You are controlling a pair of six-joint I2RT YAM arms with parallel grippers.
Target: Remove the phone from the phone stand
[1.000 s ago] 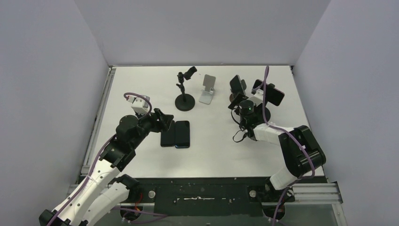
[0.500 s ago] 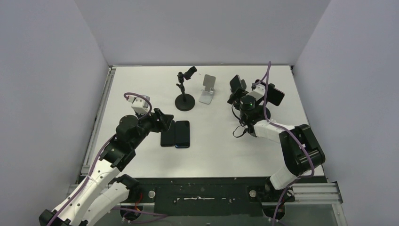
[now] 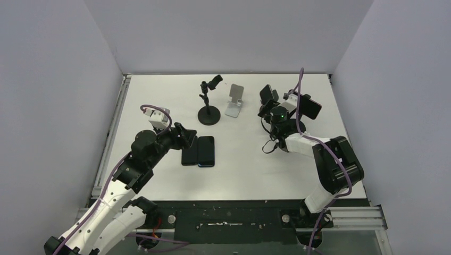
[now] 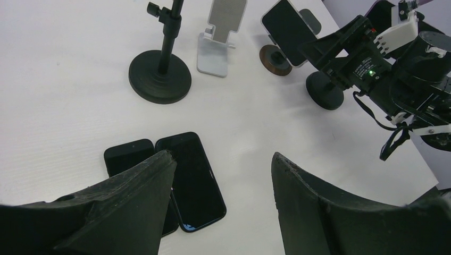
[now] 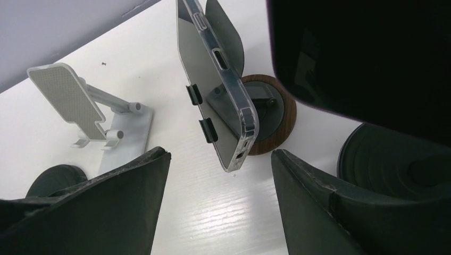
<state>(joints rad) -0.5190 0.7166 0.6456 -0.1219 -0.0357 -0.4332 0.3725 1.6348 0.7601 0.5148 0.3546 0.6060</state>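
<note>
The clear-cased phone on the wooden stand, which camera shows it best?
Right wrist: the phone is close, its case edge and side ports sharp. Left wrist shows its screen, smaller; top external, just a dark shape.

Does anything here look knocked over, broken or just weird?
Nothing looks broken or spilled. Two phones lie flat, side by side on the table. The clear-cased phone leans in its wooden-base stand, as a stand is meant to hold it.
</note>
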